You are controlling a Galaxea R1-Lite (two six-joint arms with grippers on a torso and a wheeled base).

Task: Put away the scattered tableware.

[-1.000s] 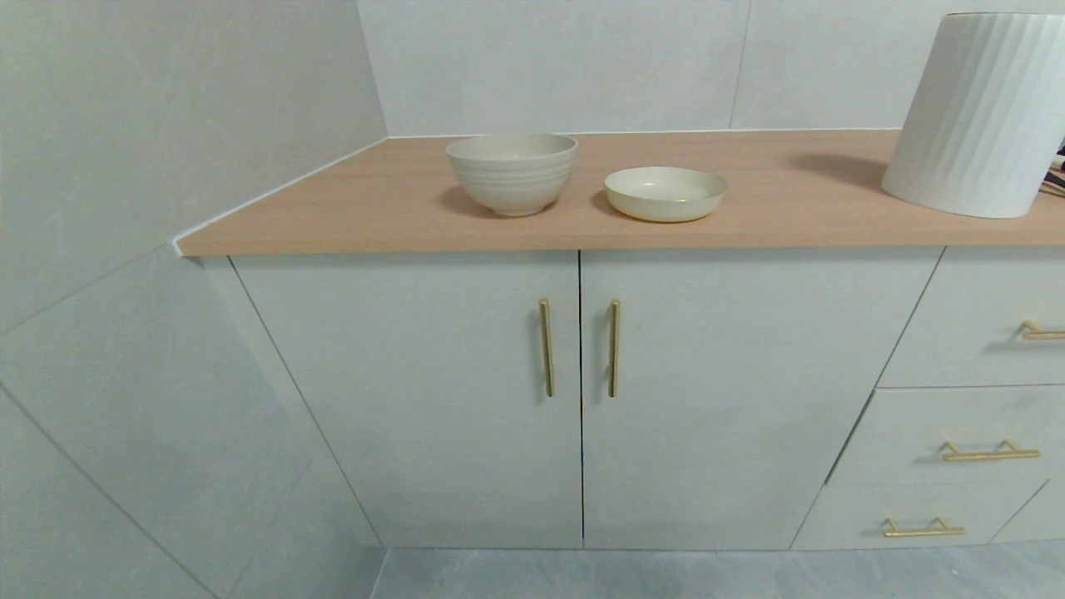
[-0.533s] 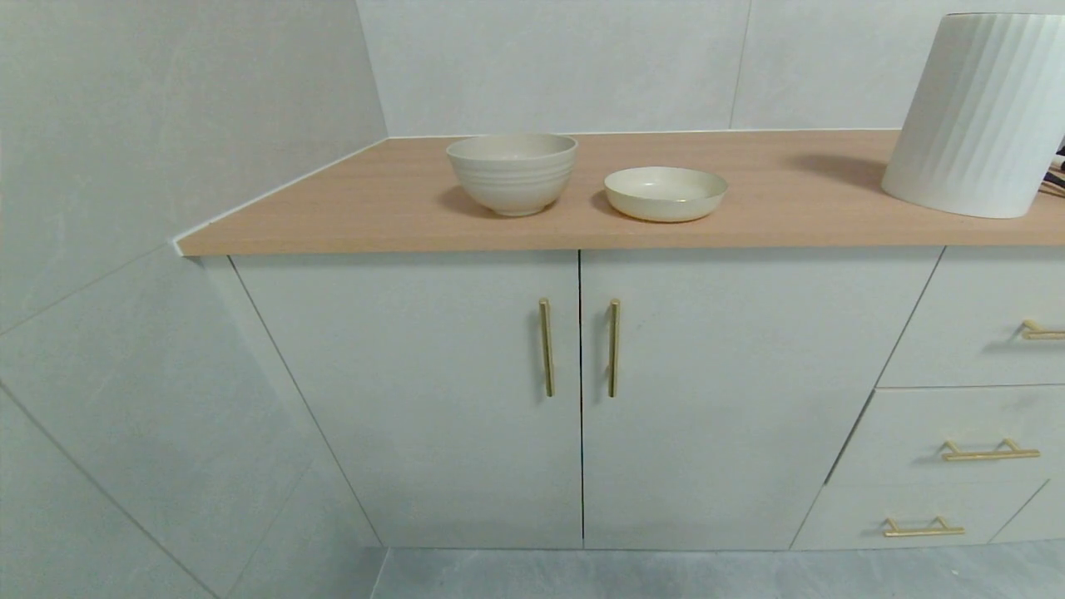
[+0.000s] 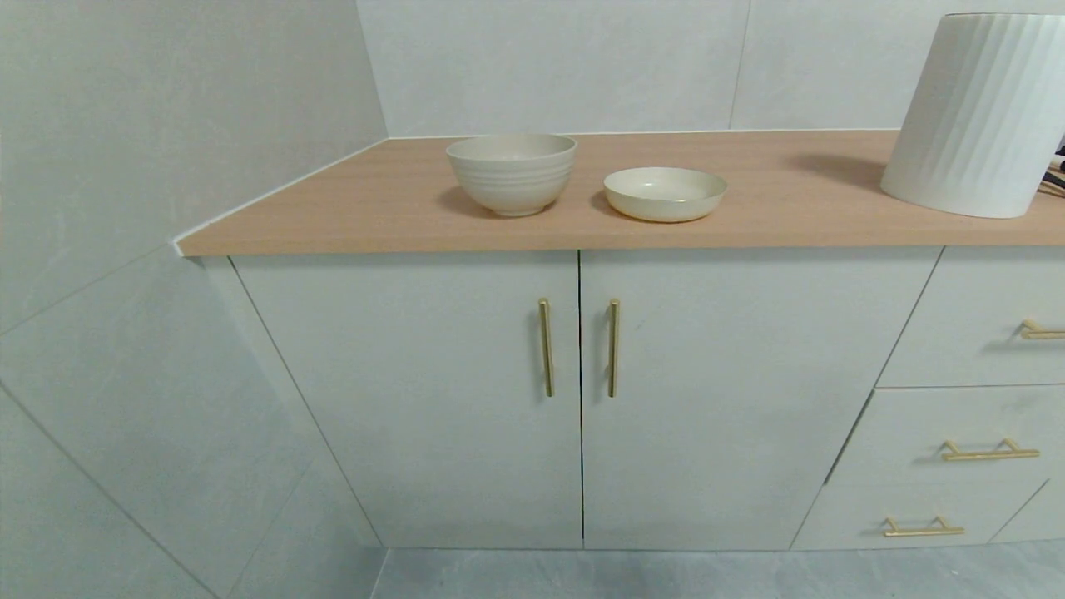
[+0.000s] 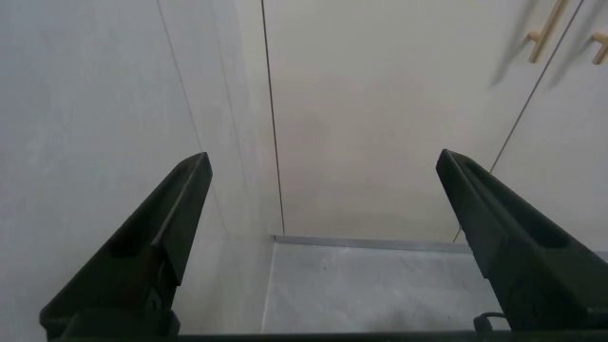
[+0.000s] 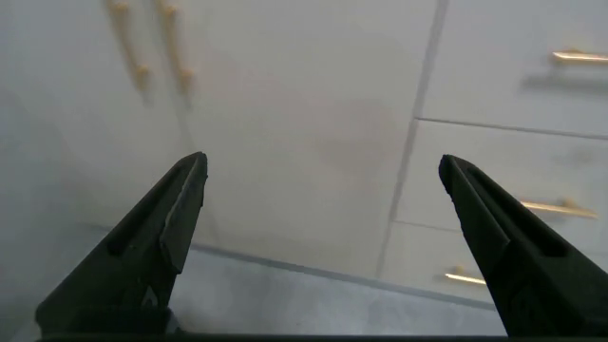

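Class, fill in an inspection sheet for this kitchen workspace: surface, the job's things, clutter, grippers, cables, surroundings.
Surface: wooden countertop, carrying the dishes.
Job's things: deep bowl and shallow dish, upright, side by side, not touching.
Clutter: white ribbed container at the counter's right end.
Grippers: left gripper and right gripper both open, holding nothing, low before the cabinet fronts.
Cables: dark item beside the container, perhaps a cord; cannot tell.
Surroundings: cabinet doors and drawers shut; tiled wall; grey floor.

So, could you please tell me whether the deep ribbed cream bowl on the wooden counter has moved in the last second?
No. The deep ribbed cream bowl stays above the left brass door handle, beside the shallow cream dish.
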